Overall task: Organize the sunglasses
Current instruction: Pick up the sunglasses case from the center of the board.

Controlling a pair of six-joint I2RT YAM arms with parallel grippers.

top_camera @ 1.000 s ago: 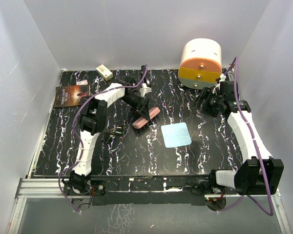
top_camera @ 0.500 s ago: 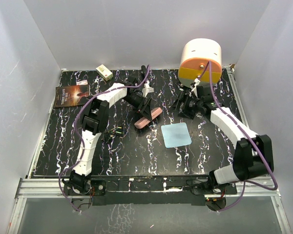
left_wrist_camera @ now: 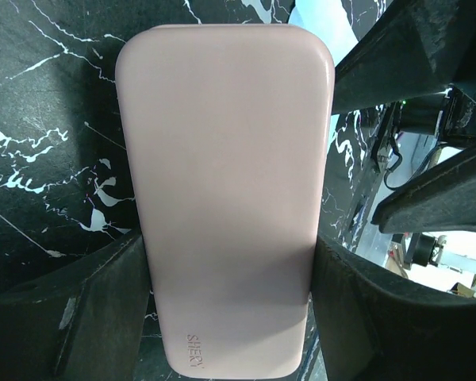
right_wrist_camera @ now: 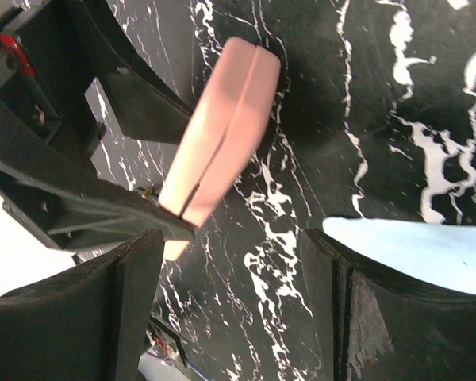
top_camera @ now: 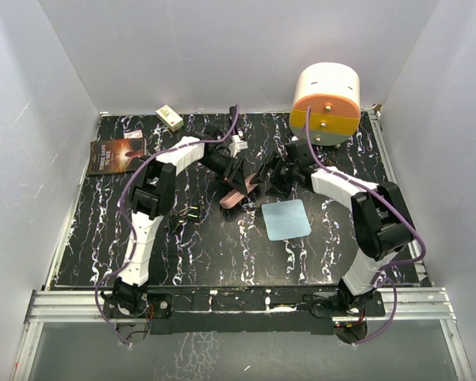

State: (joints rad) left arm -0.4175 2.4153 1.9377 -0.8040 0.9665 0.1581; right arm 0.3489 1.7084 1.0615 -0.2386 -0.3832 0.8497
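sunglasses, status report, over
Left gripper shut on pink case. Right gripper open, close by the case. Sunglasses loose on table, left of case. Nothing lying on them.

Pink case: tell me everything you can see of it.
The pink case is an oblong, round-cornered shell, matte and smooth, with small embossed lettering near one end. A seam along its edge shows it closed. The left gripper clamps its long sides between its fingers, holding it tilted, near the blue cloth.
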